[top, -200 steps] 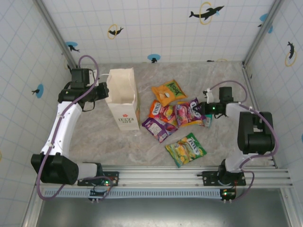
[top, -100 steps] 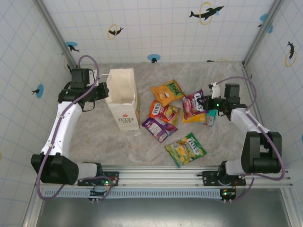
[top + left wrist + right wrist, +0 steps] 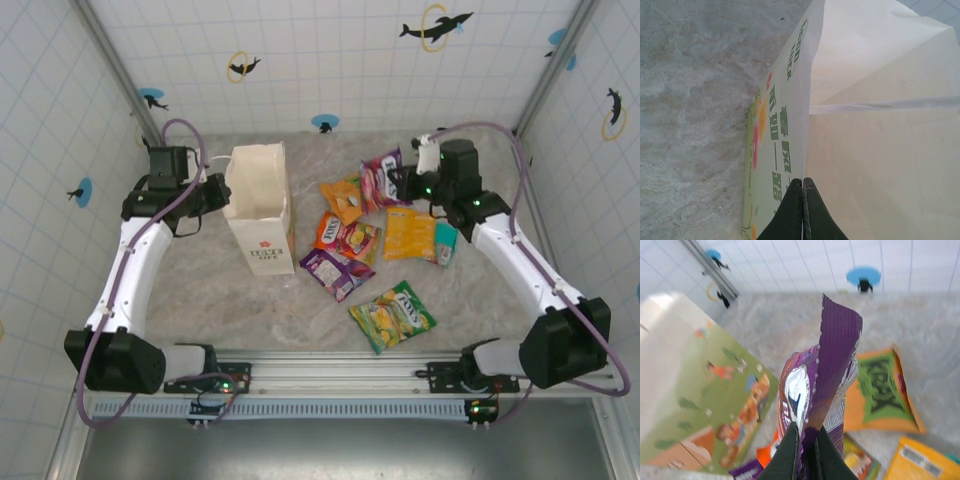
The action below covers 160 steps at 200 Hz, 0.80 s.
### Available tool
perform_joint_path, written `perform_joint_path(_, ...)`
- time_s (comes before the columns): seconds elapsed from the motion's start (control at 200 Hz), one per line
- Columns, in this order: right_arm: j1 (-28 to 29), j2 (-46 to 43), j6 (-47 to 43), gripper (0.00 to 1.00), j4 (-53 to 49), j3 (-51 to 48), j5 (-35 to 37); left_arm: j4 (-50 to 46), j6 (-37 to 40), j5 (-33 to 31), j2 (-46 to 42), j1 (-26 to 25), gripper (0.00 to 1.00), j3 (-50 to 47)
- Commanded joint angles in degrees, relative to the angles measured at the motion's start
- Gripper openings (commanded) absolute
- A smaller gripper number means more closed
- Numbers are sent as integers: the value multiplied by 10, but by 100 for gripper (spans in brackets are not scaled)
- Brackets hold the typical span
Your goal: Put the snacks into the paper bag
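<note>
Your left arm (image 3: pixel 125 270) rises from its base at the near left, runs forward along the left side and turns inward at the wrist, so your left gripper (image 3: pixel 214 193) points to the right. In the left wrist view, its (image 3: pixel 803 182) two dark fingers are pressed together, pinching the edge of the paper bag (image 3: pixel 880 150). Your right arm (image 3: pixel 525 270) folds at the elbow near the right edge and stretches far forward and inward. Your right gripper (image 3: pixel 402 182) is raised above the tabletop (image 3: pixel 250 300), pointing left, clamped (image 3: pixel 805 432) on the purple packet (image 3: pixel 832 355).
</note>
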Motion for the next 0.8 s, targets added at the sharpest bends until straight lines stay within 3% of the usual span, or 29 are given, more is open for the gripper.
perform_joint_path(0.0, 53, 4, 43, 0, 6, 84, 91, 19, -21, -1, -16, -4, 0, -3)
perform_joint_path(0.235, 182, 34, 33, 0, 80, 179, 197, 21, -25, -17, -18, -4, 0, -5)
perform_joint_path(0.465, 309, 113, -48, 0, 111, 298, 276, 27, -30, -17, -6, -5, 0, -7)
perform_joint_path(0.796, 373, 241, -91, 0, 121, 443, 301, 34, -36, -3, 2, -4, 0, -7)
